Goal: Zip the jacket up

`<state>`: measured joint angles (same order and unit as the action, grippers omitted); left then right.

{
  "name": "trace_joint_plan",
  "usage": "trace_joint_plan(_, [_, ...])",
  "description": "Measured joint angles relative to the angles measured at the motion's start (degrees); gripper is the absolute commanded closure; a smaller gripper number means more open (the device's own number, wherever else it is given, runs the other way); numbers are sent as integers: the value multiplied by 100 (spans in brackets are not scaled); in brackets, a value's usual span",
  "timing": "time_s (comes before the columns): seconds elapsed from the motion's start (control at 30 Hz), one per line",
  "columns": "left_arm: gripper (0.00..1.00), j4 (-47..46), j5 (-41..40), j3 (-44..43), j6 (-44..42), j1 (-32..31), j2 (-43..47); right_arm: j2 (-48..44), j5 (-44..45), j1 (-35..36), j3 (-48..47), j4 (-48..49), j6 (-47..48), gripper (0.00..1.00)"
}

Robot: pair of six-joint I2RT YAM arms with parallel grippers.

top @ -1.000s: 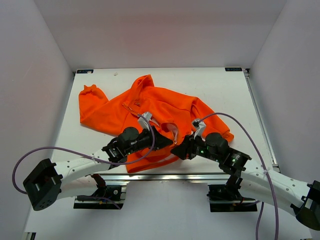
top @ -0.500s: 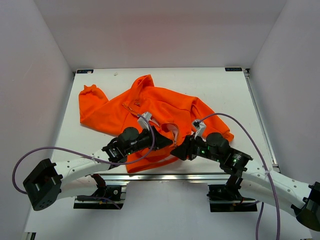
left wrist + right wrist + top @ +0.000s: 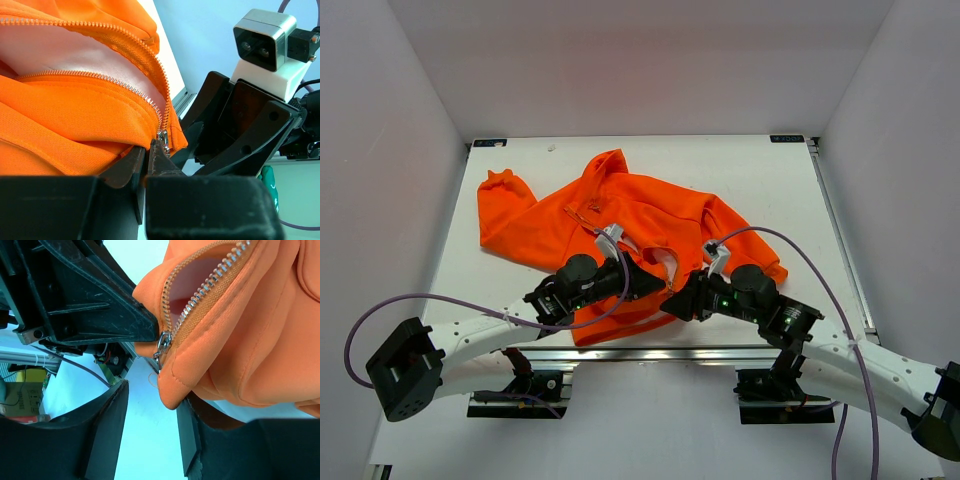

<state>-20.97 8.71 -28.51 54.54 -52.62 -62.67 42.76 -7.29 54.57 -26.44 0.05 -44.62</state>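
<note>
At the near edge of the table (image 3: 775,190), the two arms are reaching in toward each other, and their tips are almost meeting over the near hem of the jacket (image 3: 630,215). The left gripper (image 3: 148,150) is pinching the jacket. Its fingers are pressing together on the orange cloth just under the slider (image 3: 163,136). The right gripper (image 3: 150,395) is standing spread. The hem corner below the slider is hanging between its fingers, close against one and well apart from the other.

The slider is sitting at the low end of the zipper (image 3: 100,82). Above it the two rows of teeth are parting, and the pale lining (image 3: 70,55) is showing in the gap between them.

Farther back, the jacket is lying rumpled across the middle of the table. The collar (image 3: 605,165) is pointing toward the far edge, and one sleeve (image 3: 505,205) is bunching out at the far left, near the left wall. A purple cable (image 3: 380,310) is looping out from the left arm, and another is arching over the right one.
</note>
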Motion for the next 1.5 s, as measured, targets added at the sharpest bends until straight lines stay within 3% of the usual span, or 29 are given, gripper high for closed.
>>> trace_joint_plan(0.3, [100,-4,-24,0,2,0,0,-199,85,0,-201,-715,11,42])
trace_joint_plan(0.7, [100,48,-24,0,17,0,0,-184,-289,17,-684,-1154,470,40])
trace_joint_plan(1.5, [100,105,-22,0,46,0,-2,264,195,22,-881,-1147,809,40])
